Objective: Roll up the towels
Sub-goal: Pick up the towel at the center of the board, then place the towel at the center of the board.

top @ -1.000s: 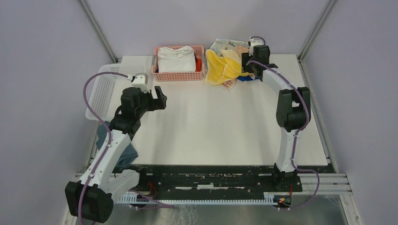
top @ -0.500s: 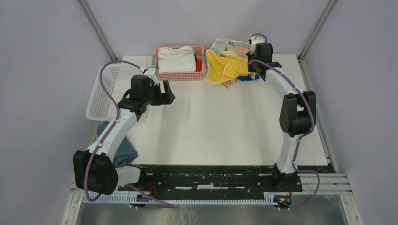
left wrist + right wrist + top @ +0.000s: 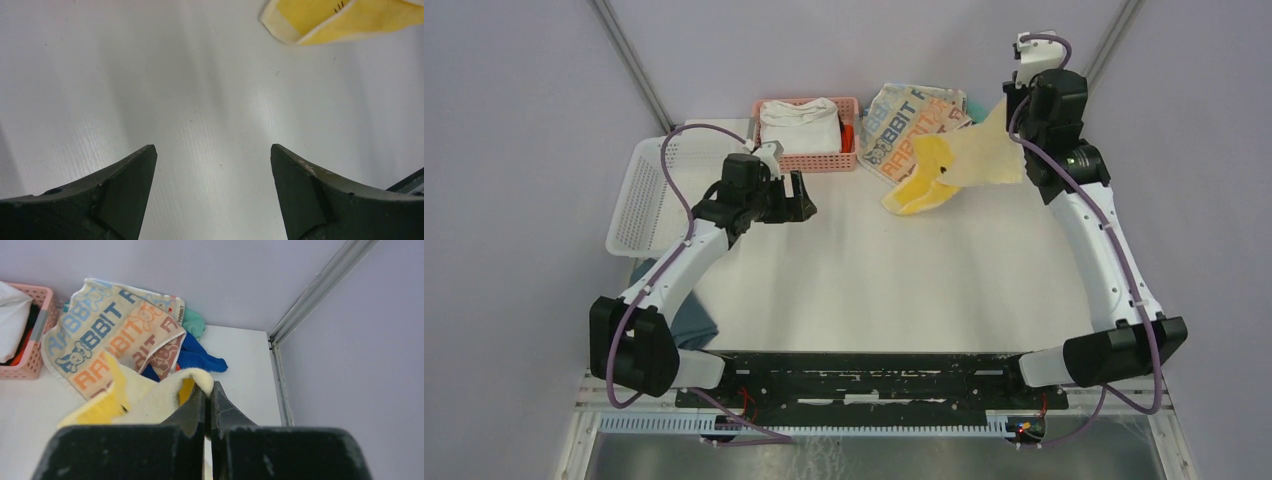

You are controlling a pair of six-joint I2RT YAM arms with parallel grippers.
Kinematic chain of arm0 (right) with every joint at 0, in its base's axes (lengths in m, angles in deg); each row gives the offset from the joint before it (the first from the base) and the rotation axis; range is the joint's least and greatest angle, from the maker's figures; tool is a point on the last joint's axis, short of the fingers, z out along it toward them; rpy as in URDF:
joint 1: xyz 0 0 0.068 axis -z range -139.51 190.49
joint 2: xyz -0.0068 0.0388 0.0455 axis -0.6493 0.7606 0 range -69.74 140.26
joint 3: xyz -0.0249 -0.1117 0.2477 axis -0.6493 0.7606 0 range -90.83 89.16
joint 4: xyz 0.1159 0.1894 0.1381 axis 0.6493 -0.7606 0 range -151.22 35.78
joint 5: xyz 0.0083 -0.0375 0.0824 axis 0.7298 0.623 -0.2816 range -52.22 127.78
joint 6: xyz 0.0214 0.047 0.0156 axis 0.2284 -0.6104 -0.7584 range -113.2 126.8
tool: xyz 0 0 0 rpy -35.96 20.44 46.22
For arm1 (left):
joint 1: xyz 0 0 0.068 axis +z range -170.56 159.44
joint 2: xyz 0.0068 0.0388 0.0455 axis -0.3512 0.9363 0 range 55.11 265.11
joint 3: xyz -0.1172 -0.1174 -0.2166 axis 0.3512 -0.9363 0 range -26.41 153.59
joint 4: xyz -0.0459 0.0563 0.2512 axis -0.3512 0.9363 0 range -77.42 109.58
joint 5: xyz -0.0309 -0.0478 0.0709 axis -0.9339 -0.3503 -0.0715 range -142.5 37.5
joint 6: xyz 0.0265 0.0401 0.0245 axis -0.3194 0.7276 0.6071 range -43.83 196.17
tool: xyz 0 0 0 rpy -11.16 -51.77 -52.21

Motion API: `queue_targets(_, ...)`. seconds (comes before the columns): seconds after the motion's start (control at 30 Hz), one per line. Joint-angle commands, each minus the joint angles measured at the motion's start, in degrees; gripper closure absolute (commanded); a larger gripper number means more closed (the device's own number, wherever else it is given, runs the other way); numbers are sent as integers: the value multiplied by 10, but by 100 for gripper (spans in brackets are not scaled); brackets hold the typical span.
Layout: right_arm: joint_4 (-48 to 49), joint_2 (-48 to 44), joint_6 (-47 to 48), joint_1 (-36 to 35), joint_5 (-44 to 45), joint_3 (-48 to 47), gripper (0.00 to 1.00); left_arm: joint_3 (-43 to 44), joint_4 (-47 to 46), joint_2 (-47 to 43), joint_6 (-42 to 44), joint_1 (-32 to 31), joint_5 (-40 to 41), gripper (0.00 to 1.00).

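Over the far-right worktop [image 3: 874, 270], the right fingers [image 3: 206, 397] are pinching just a corner of the yellow towel [image 3: 964, 160], dangling it beside the RABBIT towel [image 3: 904, 125], while the left fingers [image 3: 797, 204] are hovering wide and empty, and that thin bite is looking liable to slip and drop it crumpled.

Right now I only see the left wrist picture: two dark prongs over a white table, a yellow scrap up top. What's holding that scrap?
Observer: The right gripper, shut on one edge of the yellow towel, holding it up.
Operator: Other towels?
Observer: A beige RABBIT towel lies spread behind it, at the far edge of the table.
Operator: What's near my prongs?
Observer: A pink basket with a folded white cloth, just beyond the left gripper.
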Motion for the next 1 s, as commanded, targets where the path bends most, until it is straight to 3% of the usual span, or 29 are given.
queue_targets(0.0, -66, -45, 15, -41, -9, 20, 100, 31, -11, 7, -26, -15, -27, 10)
queue_targets(0.13, -92, -73, 2, -81, -30, 35, 99, 33, -11, 16, -25, -28, -32, 10)
queue_targets(0.4, -81, -44, -66, -154, -170, 43, 99, 10, -25, 12, -41, -42, -22, 11)
queue_targets(0.73, -36, 19, -60, -262, -319, -91, 99, -9, 12, -81, -29, -41, 130, 11)
queue_targets(0.97, 34, -67, -23, -263, -353, -27, 99, -7, 33, -147, -17, -41, 203, 11)
